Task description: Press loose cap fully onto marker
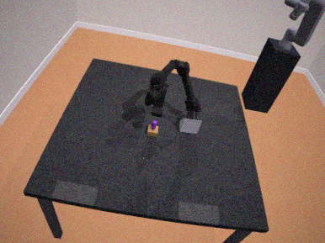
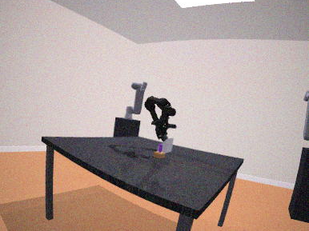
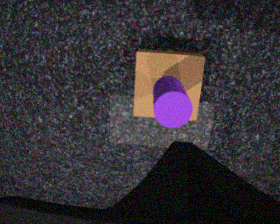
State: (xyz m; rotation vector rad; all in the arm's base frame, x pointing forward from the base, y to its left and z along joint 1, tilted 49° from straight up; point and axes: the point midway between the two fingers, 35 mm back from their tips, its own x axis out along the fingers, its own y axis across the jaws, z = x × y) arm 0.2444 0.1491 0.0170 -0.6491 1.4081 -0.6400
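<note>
The orange-tan holder block (image 1: 152, 131) (image 2: 159, 155) (image 3: 150, 75) sits on the table. The purple cap (image 1: 154, 123) (image 2: 160, 147) (image 3: 173, 109) stands upright over the block, on the marker; the marker's body is hidden, and I cannot tell whether the cap is fully seated. No loose cap shows on the table. My gripper (image 1: 157, 113) (image 2: 163, 138) (image 3: 180, 151) is shut and empty. Its dark fingertips meet just beside the cap in the wrist view, and they are above the cap in the top and exterior views.
A pale grey upright panel (image 1: 190, 125) (image 2: 167, 145) stands near the block, beside the arm's base side. Another grey arm (image 1: 309, 20) (image 2: 138, 99) stands on a black pedestal (image 1: 273, 76) (image 2: 126, 127) beyond the table. Shadows of the arm fall across the dark table (image 1: 126, 171) (image 2: 160, 183).
</note>
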